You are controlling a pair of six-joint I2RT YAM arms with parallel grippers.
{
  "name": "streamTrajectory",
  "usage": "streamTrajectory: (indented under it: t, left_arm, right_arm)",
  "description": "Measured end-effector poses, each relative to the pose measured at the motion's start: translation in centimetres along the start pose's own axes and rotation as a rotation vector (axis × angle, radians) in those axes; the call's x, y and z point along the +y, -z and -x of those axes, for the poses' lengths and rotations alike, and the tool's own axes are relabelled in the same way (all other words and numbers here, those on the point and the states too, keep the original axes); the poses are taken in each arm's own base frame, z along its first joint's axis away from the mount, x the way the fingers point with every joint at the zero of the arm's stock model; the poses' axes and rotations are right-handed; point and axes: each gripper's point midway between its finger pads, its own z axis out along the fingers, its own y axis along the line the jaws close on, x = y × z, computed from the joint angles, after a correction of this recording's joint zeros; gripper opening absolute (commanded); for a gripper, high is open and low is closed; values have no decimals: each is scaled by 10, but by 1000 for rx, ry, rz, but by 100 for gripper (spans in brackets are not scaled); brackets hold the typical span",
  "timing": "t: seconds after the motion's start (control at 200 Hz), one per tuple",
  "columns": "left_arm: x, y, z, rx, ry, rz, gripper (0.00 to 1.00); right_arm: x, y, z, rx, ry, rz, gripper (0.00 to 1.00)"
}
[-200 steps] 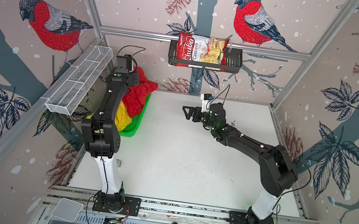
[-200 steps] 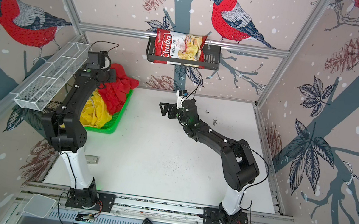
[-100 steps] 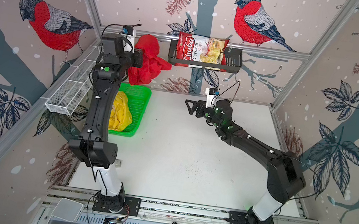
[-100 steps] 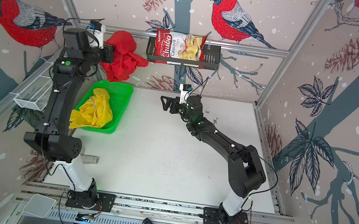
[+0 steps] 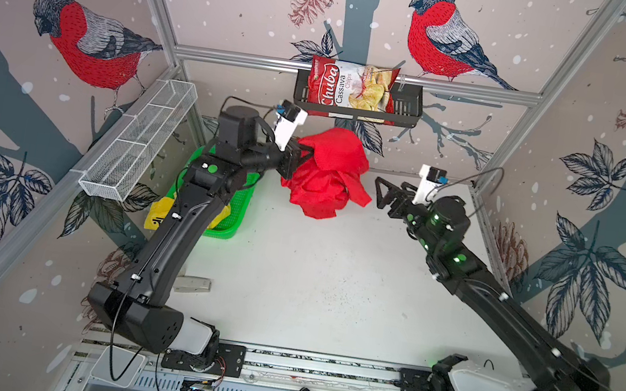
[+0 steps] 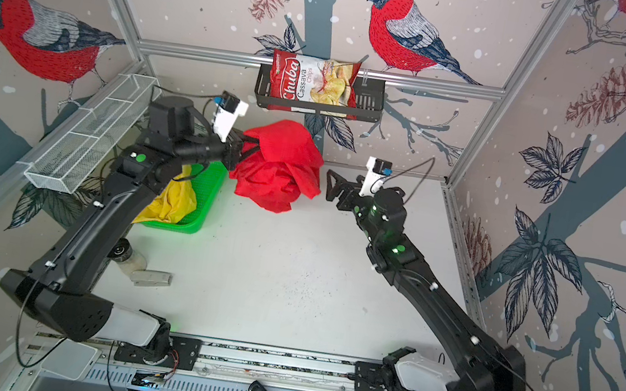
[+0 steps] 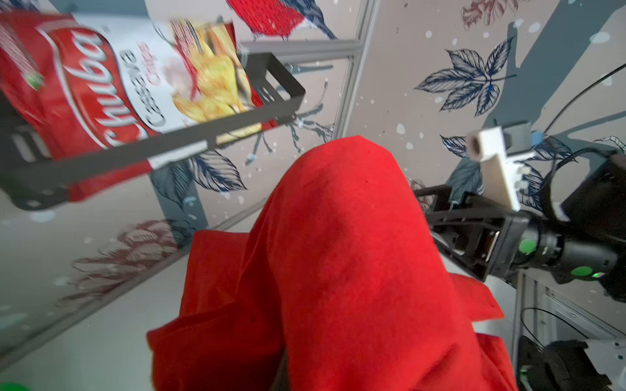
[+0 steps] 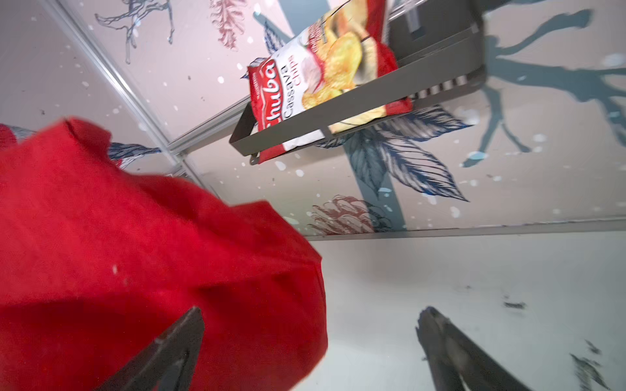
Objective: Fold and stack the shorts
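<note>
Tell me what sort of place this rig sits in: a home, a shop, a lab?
Probably a lab test cell: an aluminium frame carries printed bird wallpaper panels, robot arms are bolted to a rail along the white table, and a chips bag sits as a prop.

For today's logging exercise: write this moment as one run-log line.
left tool: shut on red shorts, hanging bunched | right tool: open, near red shorts | yellow shorts: in green basket

Bright, even, diffuse light; faint soft shadows on white table (image 5: pixel 310 288). Top views sharp, edges bowed by wide lens. Wrist views motion-blurred: chips bag (image 7: pixel 84 84) smeared, red shorts (image 8: pixel 135 254) soft.
</note>
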Motion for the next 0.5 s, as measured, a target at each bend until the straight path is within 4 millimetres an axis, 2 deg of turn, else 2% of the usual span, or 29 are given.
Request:
streamTrajectory:
  t: [0.035,0.095,0.15,0.235,0.355,0.42,0.5]
  left_arm:
    - [-5,-8,-16,19,26,-22,27]
    - [-10,-22,-48,56,76,-46,67]
    - [-2,-31,-77,95,139,-18,96]
    - [31,-39,-119,165,241,132,97]
    - [67,-37,-155,225,330,292,98]
    - [81,-29,-173,241,375,364,98]
    - [89,-15,-197,255,438,426,98]
  right_arm:
    - [-8,11,0,-10,1,-32,100]
    - [-20,28,-3,-16,2,-83,100]
    - [-31,41,-9,-12,4,-125,100]
    - [-43,53,-18,13,11,-180,100]
    - [-51,56,-38,92,29,-224,100]
    - [-48,54,-55,155,46,-218,100]
    - [-35,49,-84,247,73,-183,100]
